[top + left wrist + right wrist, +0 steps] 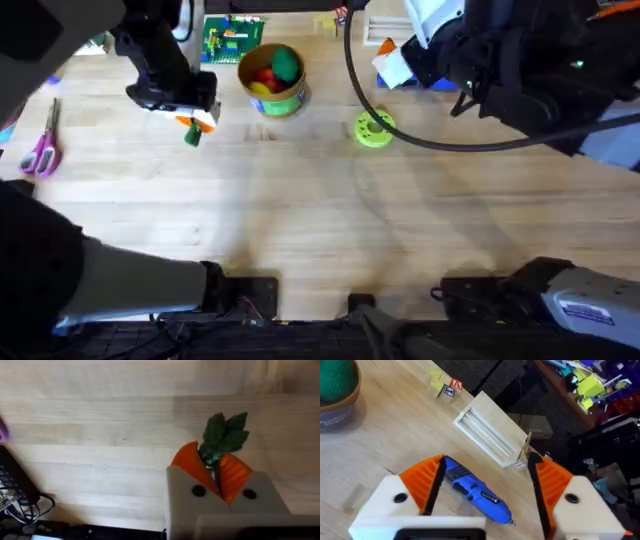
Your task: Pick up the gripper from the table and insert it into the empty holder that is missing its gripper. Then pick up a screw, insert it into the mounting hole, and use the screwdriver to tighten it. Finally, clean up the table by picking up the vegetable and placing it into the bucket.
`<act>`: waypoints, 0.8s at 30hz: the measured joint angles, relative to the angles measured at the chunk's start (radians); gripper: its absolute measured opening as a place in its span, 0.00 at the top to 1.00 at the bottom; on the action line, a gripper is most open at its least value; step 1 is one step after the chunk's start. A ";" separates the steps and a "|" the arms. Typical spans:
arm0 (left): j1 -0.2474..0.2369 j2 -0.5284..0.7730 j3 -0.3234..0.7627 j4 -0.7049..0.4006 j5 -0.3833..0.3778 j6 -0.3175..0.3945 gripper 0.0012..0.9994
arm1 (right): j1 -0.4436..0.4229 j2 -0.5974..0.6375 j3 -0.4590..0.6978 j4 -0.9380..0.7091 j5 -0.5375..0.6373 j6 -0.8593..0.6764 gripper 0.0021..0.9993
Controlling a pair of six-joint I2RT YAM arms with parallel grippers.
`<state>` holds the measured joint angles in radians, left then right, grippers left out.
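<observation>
Between the left pincer's (218, 477) closed orange pads, leafy dark-green vegetable (223, 435), right pincer (485, 485) wide open over blue screwdriver (476, 491).

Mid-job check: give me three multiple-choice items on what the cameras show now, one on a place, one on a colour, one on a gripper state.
1. Where is the screwdriver?
A. Inside the bucket
B. Between the right gripper's open fingers
C. Beside the scissors

2. What colour is the disc on the table?
A. Green
B. Red
C. White

3. What is the left gripper doing?
A. Open over bare wood
B. Shut on the screwdriver
C. Shut on the vegetable

Answers:
1 B: the right wrist view shows the blue handle lying between the spread orange pads of the right gripper.
2 A: the overhead view shows it bright green.
3 C: the left wrist view shows the orange pads pinching its dark-green stem.
</observation>
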<state>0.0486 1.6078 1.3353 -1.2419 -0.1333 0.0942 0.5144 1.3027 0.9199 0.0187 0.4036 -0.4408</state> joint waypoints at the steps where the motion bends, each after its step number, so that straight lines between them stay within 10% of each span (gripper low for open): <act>1: 0.000 -0.008 0.032 0.001 -0.002 -0.011 0.99 | 0.000 0.000 0.000 0.000 0.000 0.000 0.01; 14: -0.079 -0.003 0.147 0.389 0.235 -0.402 0.99 | 0.000 0.000 0.000 0.000 0.000 0.000 0.01; 24: -0.170 0.085 0.147 0.392 0.241 -0.485 0.99 | 0.000 0.000 0.000 0.000 0.000 0.000 0.01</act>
<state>-0.1211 1.6929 1.4818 -0.8503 0.1076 -0.3909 0.5144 1.3029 0.9199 0.0185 0.4034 -0.4408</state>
